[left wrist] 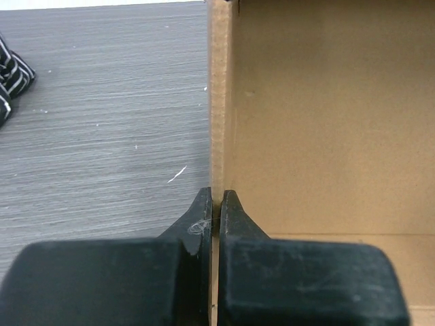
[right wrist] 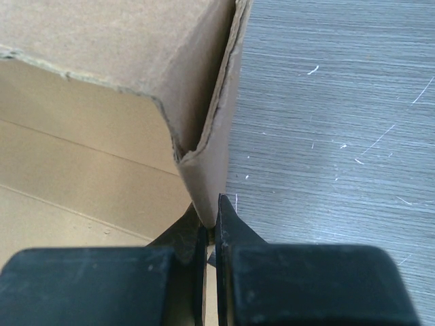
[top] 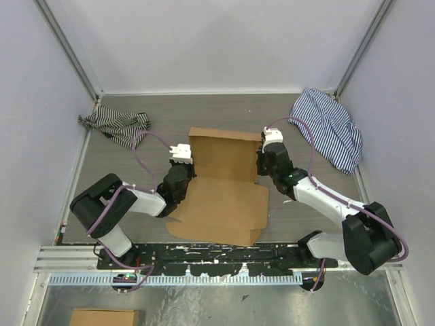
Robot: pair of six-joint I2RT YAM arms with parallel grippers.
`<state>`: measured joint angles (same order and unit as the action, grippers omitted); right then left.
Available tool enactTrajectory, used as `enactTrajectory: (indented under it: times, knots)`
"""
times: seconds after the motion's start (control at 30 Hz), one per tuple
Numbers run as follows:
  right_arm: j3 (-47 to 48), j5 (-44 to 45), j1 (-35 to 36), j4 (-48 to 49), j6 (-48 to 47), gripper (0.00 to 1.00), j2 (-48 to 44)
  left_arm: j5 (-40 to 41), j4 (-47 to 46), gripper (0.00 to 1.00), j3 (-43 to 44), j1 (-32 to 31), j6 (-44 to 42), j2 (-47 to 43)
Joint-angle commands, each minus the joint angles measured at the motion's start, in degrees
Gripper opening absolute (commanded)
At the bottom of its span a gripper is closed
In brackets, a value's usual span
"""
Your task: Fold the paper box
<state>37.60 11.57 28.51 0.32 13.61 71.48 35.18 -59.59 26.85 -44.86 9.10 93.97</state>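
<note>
the paper box (top: pixel 221 197) lies at the middle of the table (top: pixel 170 115) in the top view, between the two arms. its upper part is partly formed, with a back wall standing and a side wall raised at each end. its lower part is a wide flap lying flat toward the bottom of the frame. the inside (left wrist: pixel 326 122) shows only bare brown cardboard.

the left hand (top: pixel 189 171) is pinched narrow on the left side wall. in the left wrist view the thin wall edge runs straight up from between the fingertips of this hand (left wrist: pixel 216 204). the right hand (top: pixel 259 163) is clamped narrow on the right side wall. in the right wrist view that hand (right wrist: pixel 211 214) grips the lower edge of a folded-over cardboard layer (right wrist: pixel 204 156).

a dark striped cloth (top: pixel 115 125) lies crumpled at the upper left, well apart from the box. a blue-and-white striped cloth (top: pixel 329 129) lies at the upper right, near the right arm.
</note>
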Motion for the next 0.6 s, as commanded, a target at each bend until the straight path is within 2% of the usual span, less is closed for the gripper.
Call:
enactTrajectory:
  times: [0.0,0.17,0.3,0.37,0.47,0.53,0.57]
  knots:
    - [0.7,-5.2,2.6,3.4,0.5,0.01,-1.9,9.8,-1.3,0.0,1.3,-3.9,-6.1,1.4]
    - [1.2,-3.7,4.0,3.4,1.3,0.01,-1.5,25.0,-4.6,0.0,6.4,-8.7,-22.6,7.3]
    - [2.1,-2.1,4.5,2.1,1.7,0.01,-0.2,34.1,-22.0,0.0,10.9,-11.4,-45.5,18.9]
    - [2.4,-1.6,4.7,2.0,1.8,0.01,0.4,36.7,-22.4,0.0,13.1,-11.8,-46.7,21.6]
    - [2.7,-1.1,4.8,1.7,2.0,0.01,0.8,36.8,-22.3,0.0,11.1,-12.0,-39.6,20.7]
    - [2.9,-0.6,4.8,1.2,2.1,0.01,0.9,37.2,-22.3,0.07,10.3,-12.3,-37.9,19.6]
    - [3.1,-0.4,4.8,1.0,2.0,0.01,1.1,37.5,-22.3,0.14,10.6,-12.6,-38.3,19.3]
